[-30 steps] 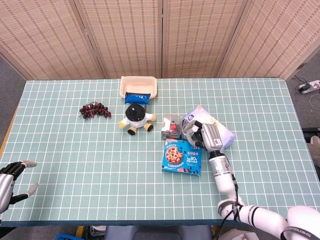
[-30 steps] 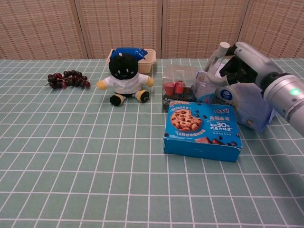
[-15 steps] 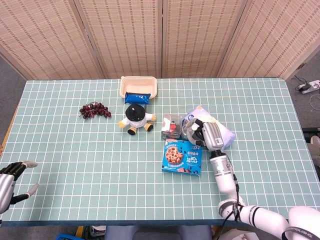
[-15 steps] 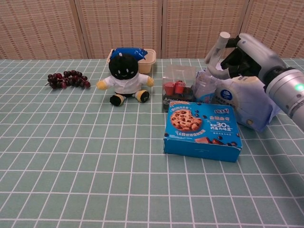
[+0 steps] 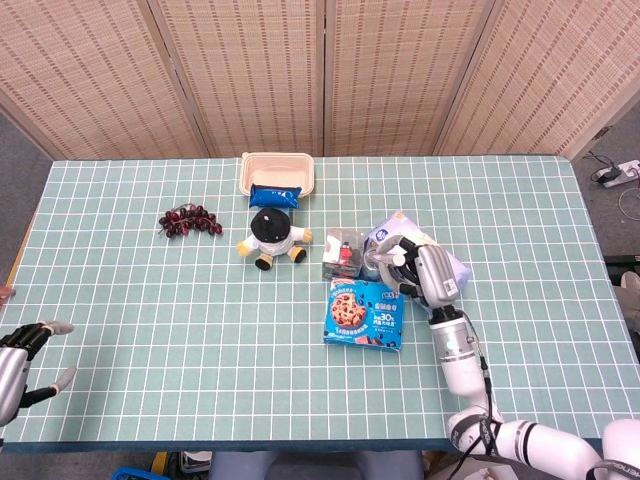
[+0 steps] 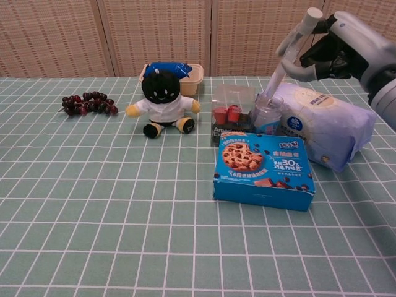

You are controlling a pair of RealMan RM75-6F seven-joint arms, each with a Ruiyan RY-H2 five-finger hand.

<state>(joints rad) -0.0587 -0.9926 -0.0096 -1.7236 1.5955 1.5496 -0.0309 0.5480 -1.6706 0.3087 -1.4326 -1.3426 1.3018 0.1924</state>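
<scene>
Left hand (image 5: 25, 358) hangs at the surface's (image 5: 150, 320) near edge, fingers apart, holding nothing. Far off to its right lie grapes (image 5: 189, 220), then a doll (image 5: 271, 234) and a tray (image 5: 278, 172). Right hand (image 6: 337, 46) hovers raised, fingers closed, gripping nothing; the jar (image 6: 267, 114) stands just below its fingertips, the pouch (image 6: 325, 127) under its palm, the cookie box (image 6: 263, 169) nearer. It is rising away from the jar.
</scene>
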